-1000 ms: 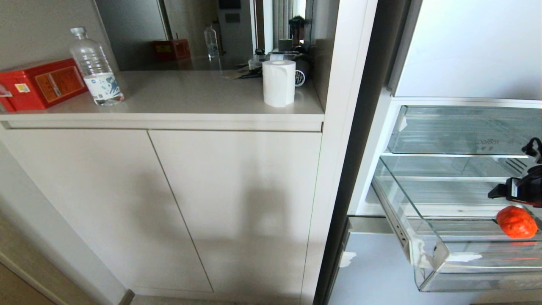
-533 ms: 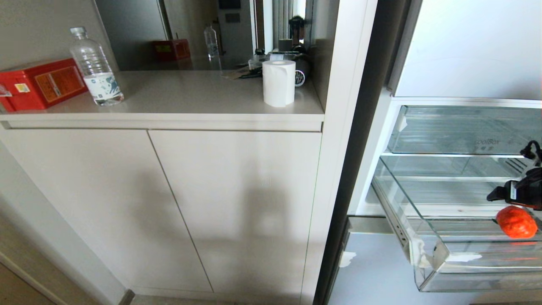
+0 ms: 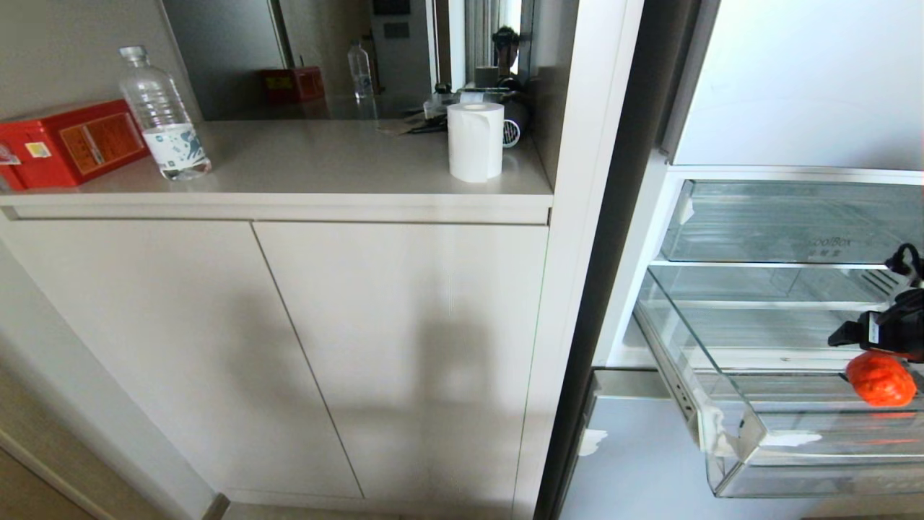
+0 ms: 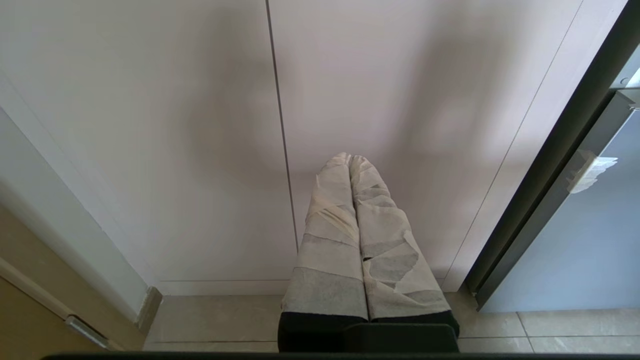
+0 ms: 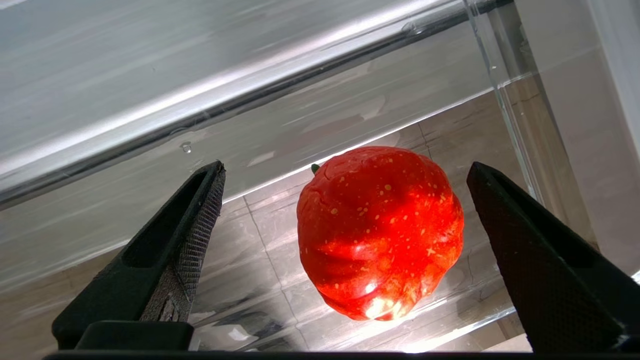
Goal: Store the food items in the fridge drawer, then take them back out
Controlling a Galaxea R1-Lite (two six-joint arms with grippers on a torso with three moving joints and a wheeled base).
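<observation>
One red fruit [image 3: 881,379] lay in the pulled-out clear drawer [image 3: 743,440] at the fridge's lower right, the right claw [image 3: 863,334] just above it with its fingers apart. The left claw [image 4: 350,161] hung pressed together by the cupboard doors. From the right wrist, the fruit [image 5: 379,231] looked lumpy, glossy and speckled; probably light, firm and slippery, best pinched across its widest part.
</observation>
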